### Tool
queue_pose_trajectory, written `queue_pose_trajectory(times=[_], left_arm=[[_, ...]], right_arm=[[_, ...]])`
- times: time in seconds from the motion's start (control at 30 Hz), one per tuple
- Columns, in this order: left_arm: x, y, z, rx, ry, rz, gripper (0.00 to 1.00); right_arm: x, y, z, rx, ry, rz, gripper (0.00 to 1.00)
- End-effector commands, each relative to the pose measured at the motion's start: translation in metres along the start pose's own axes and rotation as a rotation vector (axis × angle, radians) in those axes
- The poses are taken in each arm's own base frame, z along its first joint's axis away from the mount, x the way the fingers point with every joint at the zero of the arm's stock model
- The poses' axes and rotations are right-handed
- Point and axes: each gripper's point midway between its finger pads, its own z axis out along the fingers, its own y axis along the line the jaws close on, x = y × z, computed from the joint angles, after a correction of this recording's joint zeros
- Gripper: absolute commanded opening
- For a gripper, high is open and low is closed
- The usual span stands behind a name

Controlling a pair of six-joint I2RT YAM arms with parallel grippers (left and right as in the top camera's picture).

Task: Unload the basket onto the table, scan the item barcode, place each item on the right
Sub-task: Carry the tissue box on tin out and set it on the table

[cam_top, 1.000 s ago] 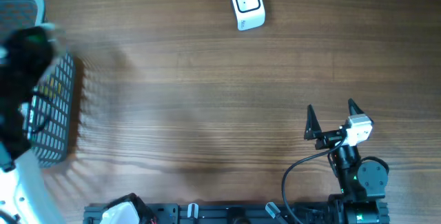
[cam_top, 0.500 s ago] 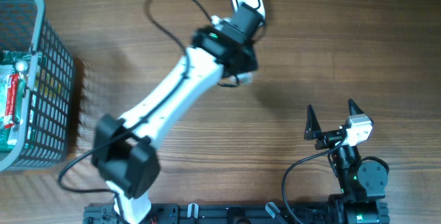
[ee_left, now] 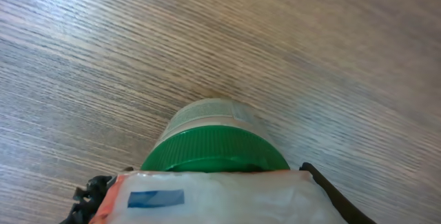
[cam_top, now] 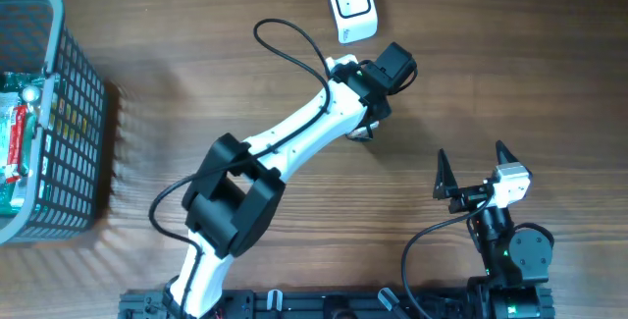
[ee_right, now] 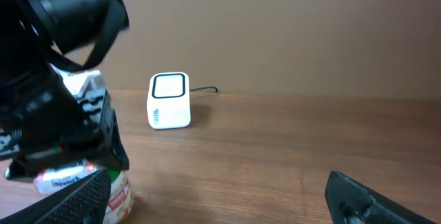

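Left gripper (cam_top: 365, 121) clenched on the jar (ee_left: 213, 145), green lid toward the wrist. The jar hangs just on the near side of the scanner (cam_top: 351, 7), by the bench's (cam_top: 196, 64) far edge. Right gripper (cam_top: 471, 152) released, idle by the near right corner. Barcode not visible. Best approach, I judge: turn the label to the scanner's window, keep the fingers off the code, hold steady.

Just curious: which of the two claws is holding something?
The left gripper, out near the scanner, holds a green-lidded jar; the right gripper stands open and empty.
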Motion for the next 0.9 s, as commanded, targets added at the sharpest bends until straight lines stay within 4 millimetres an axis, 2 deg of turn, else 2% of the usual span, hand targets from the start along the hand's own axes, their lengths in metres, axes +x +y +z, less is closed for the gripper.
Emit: queue_pose_trajectory(times=[0.0,0.03,0.27,0.4,0.47,0.57,0.6,0.63,0.77,0.87], left_arm=[[0.001,-0.003,0.003,-0.005,-0.017,-0.014,0.14],[0.001,-0.003,0.003,-0.003,-0.018,-0.015,0.17],[0.001,-0.004,0.006,-0.004,-0.017,-0.014,0.16],[0.015,-0.006,0.018,-0.015,0.012,0.006,0.19],[0.022,-0.009,0.020,-0.010,0.022,0.018,0.34],[0.023,-0.014,0.017,0.009,0.016,0.140,0.86],[0.021,-0.015,0.013,0.017,0.011,0.167,1.00],[0.020,-0.016,0.011,0.022,0.008,0.176,1.00],[0.007,-0.023,-0.018,0.078,-0.030,0.166,1.00],[-0.017,-0.029,-0.059,0.154,-0.095,0.235,1.00]], right_arm=[[-0.001,-0.001,0.000,0.004,-0.007,0.006,1.00],[-0.001,-0.001,0.000,0.004,-0.007,0.005,1.00],[-0.001,-0.001,0.000,0.004,-0.007,0.005,1.00],[-0.001,-0.001,0.000,0.004,-0.007,0.005,1.00],[-0.001,-0.001,0.000,0.004,-0.007,0.006,1.00],[-0.001,-0.001,0.000,0.004,-0.007,0.006,1.00],[-0.001,-0.001,0.000,0.004,-0.007,0.005,1.00],[-0.001,-0.001,0.000,0.004,-0.007,0.005,1.00],[-0.001,-0.001,0.000,0.004,-0.007,0.005,1.00],[-0.001,-0.001,0.000,0.004,-0.007,0.005,1.00]])
